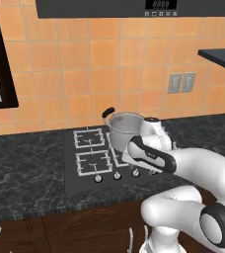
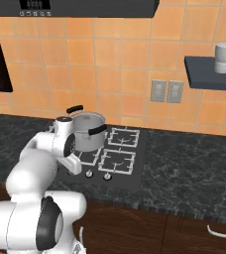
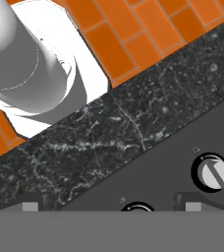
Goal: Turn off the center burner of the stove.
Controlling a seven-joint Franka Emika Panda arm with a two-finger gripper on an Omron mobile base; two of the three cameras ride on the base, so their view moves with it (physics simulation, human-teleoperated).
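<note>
The hand (image 3: pixel 112 209), grip state unclear, hovers over the stove (image 1: pixel 80 183) front edge and should centre on the middle knob (image 1: pixel 117 175).

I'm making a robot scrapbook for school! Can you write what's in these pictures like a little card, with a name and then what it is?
place: simulated kitchen, orange tiled wall
stove: black cooktop set into a dark speckled counter
center burner: grate partly hidden by the arm
pot: silver, dark handles, sits on the stove
knobs: round, silver, along the stove's front edge; one close up in the hand view
cup: white, on a dark wall shelf
gripper: over the knobs; open or shut, cannot tell
</note>
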